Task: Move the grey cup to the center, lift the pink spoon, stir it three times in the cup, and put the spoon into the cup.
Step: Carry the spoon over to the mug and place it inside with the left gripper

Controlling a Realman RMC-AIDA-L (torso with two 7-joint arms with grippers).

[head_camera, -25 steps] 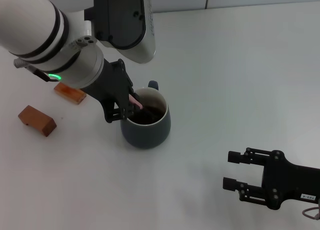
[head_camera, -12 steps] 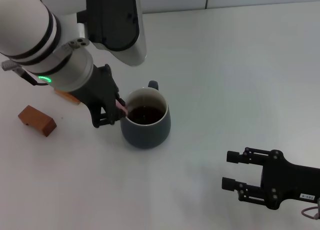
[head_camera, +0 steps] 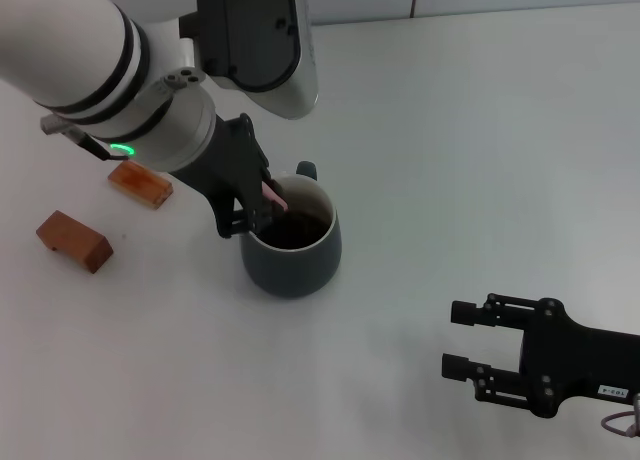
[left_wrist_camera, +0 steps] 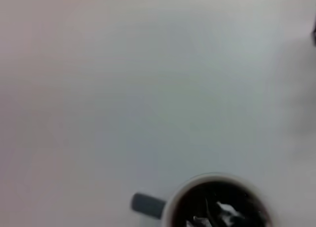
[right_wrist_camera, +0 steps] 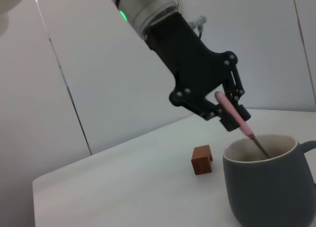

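1. Fingers of the left gripper (head_camera: pixel 258 205) are clamped on the handle of the pink spoon (head_camera: pixel 271 196), holding it tilted at the cup's left rim so its metal end reaches down inside the grey cup (head_camera: pixel 291 238)
2. Fingers of the right gripper (head_camera: pixel 468 341) stand apart and hold nothing; that arm is parked low at the robot's right, well apart from the cup
3. Stirring looks to be the step in hand. To do it well, the spoon's bowl should circle within the liquid while the neck stays off the rim, since a push against the wall could shove or tip the cup; slow, even rounds should keep the liquid from slopping over
4. Grip should stay firm on the thin handle until the stirring is finished, then open only once the bowl rests inside
5. Standing upright on the white table (head_camera: pixel 480 150), the cup is rounded and dark blue-grey with a pale inner rim, its small loop handle at the far side, dark brown liquid within
6. Spoon handle is pale pink, its neck grey metal; the bowl is hidden inside the cup
7. Two orange-brown wooden blocks (head_camera: pixel 74 241) lie on the table to the cup's left, apart from it
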